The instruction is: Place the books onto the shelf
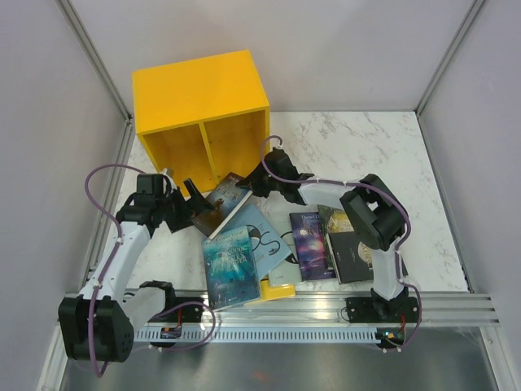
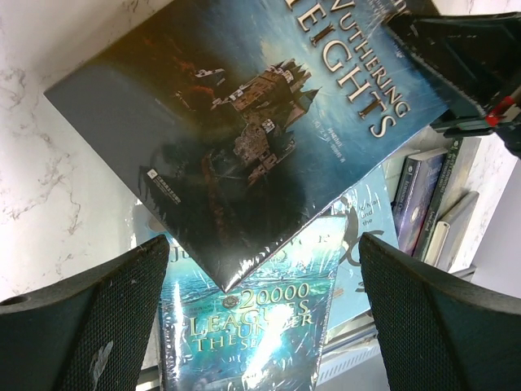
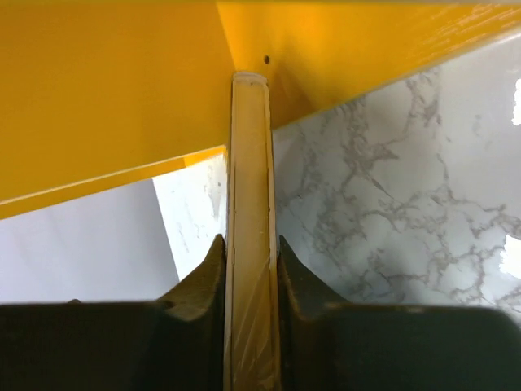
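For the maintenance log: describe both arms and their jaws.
The left arm and right arm share white link shells and black joints, with a purple cable looping along each. The jaws are black, broad and finely textured.

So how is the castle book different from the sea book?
The castle book is pinched by its edge in the right gripper and tipped up near the shelf. The sea book lies flat on the table, with nothing gripping it. The castle book's cover is dark, while the sea book's is bright blue-green. Both are thin, shiny paperbacks, and neither is on the shelf yet.
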